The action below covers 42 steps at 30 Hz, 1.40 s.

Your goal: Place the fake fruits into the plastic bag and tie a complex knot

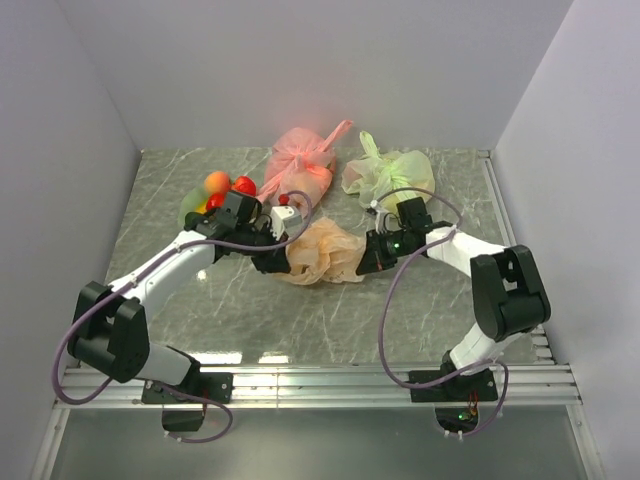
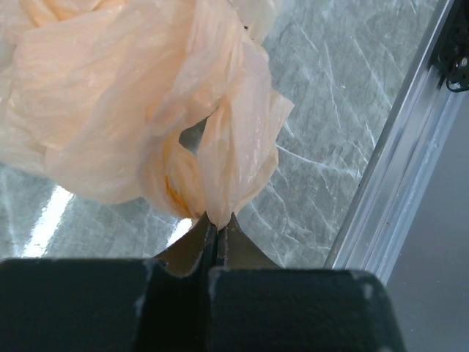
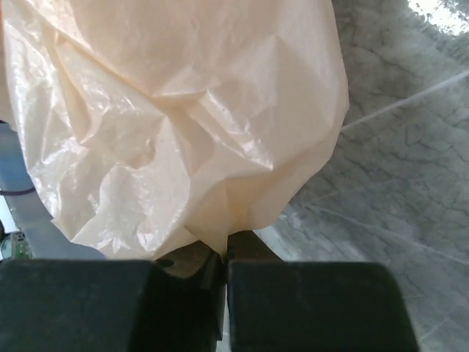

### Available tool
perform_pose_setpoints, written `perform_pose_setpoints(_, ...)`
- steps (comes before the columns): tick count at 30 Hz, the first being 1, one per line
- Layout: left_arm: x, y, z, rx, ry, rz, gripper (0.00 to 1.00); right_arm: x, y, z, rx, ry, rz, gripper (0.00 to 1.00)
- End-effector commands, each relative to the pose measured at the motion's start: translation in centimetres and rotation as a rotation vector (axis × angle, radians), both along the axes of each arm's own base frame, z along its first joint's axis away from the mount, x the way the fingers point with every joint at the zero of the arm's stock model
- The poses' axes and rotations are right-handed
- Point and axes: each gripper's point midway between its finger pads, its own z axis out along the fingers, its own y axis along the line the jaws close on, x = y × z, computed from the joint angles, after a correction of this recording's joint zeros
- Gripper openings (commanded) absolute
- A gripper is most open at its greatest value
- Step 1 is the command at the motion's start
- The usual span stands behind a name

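- Left arm (image 1: 165, 268): stretched low from its base toward 1 o'clock, wrist turned toward 4 o'clock.
- Left gripper (image 2: 218, 220): jaws pressed together, pinching a fold of the plastic bag (image 2: 132, 95).
- Right arm (image 1: 505, 290): elbow folded at 3 o'clock, forearm reaching toward 10 o'clock.
- Right gripper (image 3: 223, 248): jaws closed, bag film nipped at the tips.

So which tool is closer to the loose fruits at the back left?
Left. The left tool pinches the left end of the peach bag, just in front of the fruits; the right tool pinches the right end, with the whole bag between it and them.
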Motion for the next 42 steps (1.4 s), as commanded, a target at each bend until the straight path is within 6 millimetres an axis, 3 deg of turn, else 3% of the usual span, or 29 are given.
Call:
perform_pose_setpoints(1,0.7,0.6,2.5,-0.035,-0.036,0.011,0.0,0.9,-1.3,1.9,-0.012,-0.055,0.013,0.0)
perform_pose_setpoints(5,1.8,5.0,3.2,0.028,-0.106,0.065,0.0,2.4,-7.5,4.3,-0.13,-0.218,-0.093,0.0)
perform_pose_setpoints(6,2.7,7.0,3.2,0.06,-0.145,0.083,0.0,2.4,-10.0,4.4,-0.173,-0.212,-0.143,0.0)
perform_pose_setpoints(7,2.9,8.0,3.1,0.086,-0.164,0.09,0.0,2.4,-11.3,4.2,-0.233,-0.236,-0.153,0.0)
perform_pose_setpoints(9,2.9,11.0,1.8,0.163,-0.157,0.113,0.0,2.1,-15.4,4.7,-0.356,-0.335,-0.175,0.0)
perform_pose_setpoints(12,2.8,13.3,0.1,0.244,-0.161,0.109,0.0,1.4,-17.7,4.2,-0.458,-0.394,-0.182,0.0)
perform_pose_setpoints(13,2.3,13.7,-0.9,0.261,-0.147,0.103,0.0,0.4,-18.1,3.2,-0.487,-0.393,-0.17,0.0)
perform_pose_setpoints(15,2.0,14.5,-2.1,0.303,-0.166,0.077,0.0,0.2,-19.1,3.4,-0.561,-0.471,-0.162,0.0)
perform_pose_setpoints(19,-0.9,13.8,-4.0,0.278,-0.157,-0.025,0.0,-3.1,-18.2,1.4,-0.598,-0.473,-0.003,0.0)
perform_pose_setpoints(20,-1.4,13.5,-4.1,0.267,-0.156,-0.045,0.01,-5.1,-17.1,1.0,-0.582,-0.457,0.105,0.08)
perform_pose_setpoints(21,-2.2,12.7,-4.4,0.248,-0.149,-0.075,0.09,-6.0,-16.6,0.8,-0.571,-0.448,0.15,0.18)
perform_pose_setpoints(22,-2.5,12.3,-4.1,0.24,-0.16,-0.089,0.16,-7.0,-16.4,0.8,-0.559,-0.435,0.184,0.36)
perform_pose_setpoints(23,-2.8,11.9,-4.0,0.231,-0.164,-0.103,0.25,-8.4,-15.7,1.0,-0.544,-0.438,0.252,0.67)
perform_pose_setpoints(24,-3.2,11.3,-3.8,0.218,-0.17,-0.127,0.44,-8.9,-15.4,1.4,-0.528,-0.444,0.26,0.77)
perform_pose_setpoints(26,-3.4,10.5,-1.8,0.165,-0.198,-0.122,0.64,-9.7,-15.2,2.9,-0.52,-0.465,0.276,0.83)
perform_pose_setpoints(29,-3.3,9.7,1.7,0.106,-0.259,-0.11,0.79,-9.8,-14.9,6.1,-0.508,-0.516,0.259,0.83)
perform_pose_setpoints(31,-2.8,9.3,3.9,0.078,-0.298,-0.089,0.85,-9.0,-14.0,9.0,-0.458,-0.552,0.206,0.84)
perform_pose_setpoints(33,-1.7,9.0,4.7,0.056,-0.305,-0.028,0.86,-7.8,-13.2,10.7,-0.408,-0.555,0.152,0.86)
perform_pose_setpoints(37,-0.4,7.9,3.7,0.017,-0.239,0.013,0.85,-3.2,-11.2,13.8,-0.267,-0.484,-0.047,0.86)
perform_pose_setpoints(42,0.5,5.4,2.3,-0.042,-0.151,0.044,0.91,3.3,-8.5,14.3,-0.074,-0.338,-0.184,0.89)
